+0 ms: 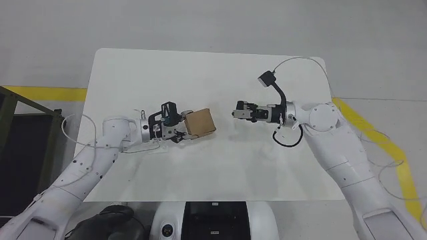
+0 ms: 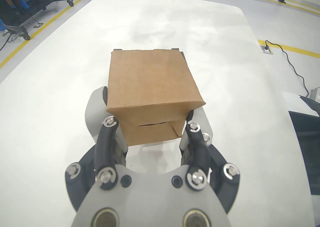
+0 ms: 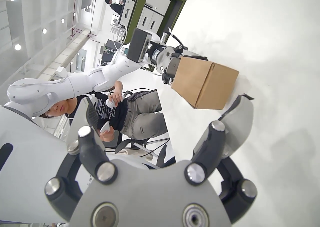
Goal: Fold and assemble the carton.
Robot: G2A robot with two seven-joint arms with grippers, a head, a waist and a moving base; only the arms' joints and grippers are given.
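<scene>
Assembly looks well along: the carton [image 2: 150,92] already stands as a squared brown box, with no loose flaps sticking out from the sides on show. It sits near the middle of the white counter [image 1: 267,167], toward the robot's left. The left gripper [image 1: 179,131] is clamped on one end of it, one finger on each side wall. From the left wrist view, the end panel between those fingers shows a thin dark slit where two flaps meet, so that seam may not be pressed fully home. The box is tilted a little. From the right wrist view it seems to be carried just off the surface, though I cannot be certain that its lower edge is not touching. The right gripper [image 3: 166,99] is released, with its fingers spread wide and nothing between them. It faces the free end of the carton from a short way off, apart from it. I judge the step in hand to be the setting down and release of the carton. The next move would call for the left gripper to open and let go of the carton, while the right stays clear. The left grip must now open without crushing the thin walls or letting the box twist.
</scene>
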